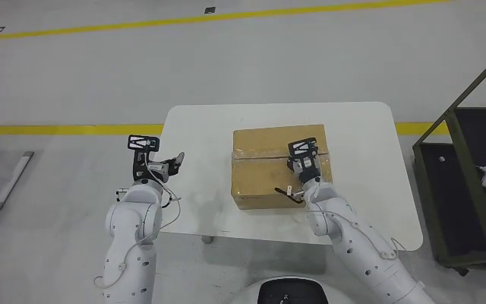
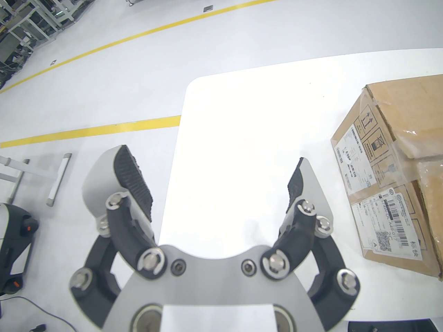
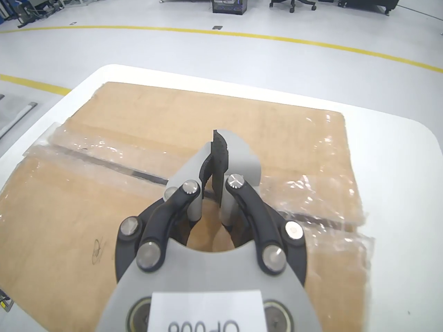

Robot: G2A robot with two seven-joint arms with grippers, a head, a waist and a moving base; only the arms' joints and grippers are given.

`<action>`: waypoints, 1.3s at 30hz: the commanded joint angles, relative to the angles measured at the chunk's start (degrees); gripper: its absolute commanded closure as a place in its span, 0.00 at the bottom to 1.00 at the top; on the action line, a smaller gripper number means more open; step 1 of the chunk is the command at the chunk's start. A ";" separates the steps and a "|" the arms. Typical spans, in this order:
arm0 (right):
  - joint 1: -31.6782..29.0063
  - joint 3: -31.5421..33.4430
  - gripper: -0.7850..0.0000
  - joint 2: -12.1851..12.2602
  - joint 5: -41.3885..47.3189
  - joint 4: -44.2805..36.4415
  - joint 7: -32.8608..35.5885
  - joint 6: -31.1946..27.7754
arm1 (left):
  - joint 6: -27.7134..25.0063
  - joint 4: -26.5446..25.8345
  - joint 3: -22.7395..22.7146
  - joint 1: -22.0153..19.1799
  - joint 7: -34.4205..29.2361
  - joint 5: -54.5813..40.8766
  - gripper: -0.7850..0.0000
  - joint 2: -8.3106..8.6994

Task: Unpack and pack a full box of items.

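White table with a closed cardboard box right of centre. To open it well, the right gripper, fingers pressed together above the lid, should probably run along the seam. Meanwhile the left gripper, spread wide and empty near the table's left edge, could steady the box. Clear tape seals the flaps, and the contents are hidden.

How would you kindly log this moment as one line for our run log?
box: closed, taped, on table | right gripper: shut, over box top | left gripper: open, empty, apart from box
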 commanded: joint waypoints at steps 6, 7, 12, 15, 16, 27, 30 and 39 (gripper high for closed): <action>-1.79 2.75 1.00 0.45 -1.39 0.01 0.30 -0.77 | 0.17 0.02 -0.05 0.49 0.94 -0.14 0.00 0.00; -1.87 2.94 1.00 0.44 -1.26 0.14 0.23 -0.82 | 0.25 -0.01 -0.08 0.72 1.31 -0.25 0.00 0.01; -3.01 4.97 1.00 0.58 -1.10 -1.68 -1.03 -0.24 | 0.43 -0.24 0.05 0.92 1.44 -0.22 0.00 0.08; -4.89 7.22 1.00 0.89 -0.88 -4.16 -0.68 0.46 | 0.85 -0.24 0.05 0.87 1.22 -0.12 0.00 0.11; -5.48 7.90 1.00 1.00 -0.81 -4.82 -0.34 0.37 | 0.99 -0.27 0.07 0.84 1.19 -0.16 0.00 0.11; -9.03 12.39 1.00 1.19 3.20 -11.37 -3.10 0.69 | 1.23 -0.53 -0.56 0.53 1.27 -1.07 0.00 0.28; -9.23 9.77 1.00 0.91 1.40 -15.54 -4.54 0.04 | 2.14 -0.50 -1.86 0.65 1.09 -1.48 0.00 0.40; 4.91 -7.57 1.00 -2.39 -2.21 -4.28 -3.27 -6.77 | 3.82 -0.08 -5.38 1.30 1.02 -2.45 0.00 0.77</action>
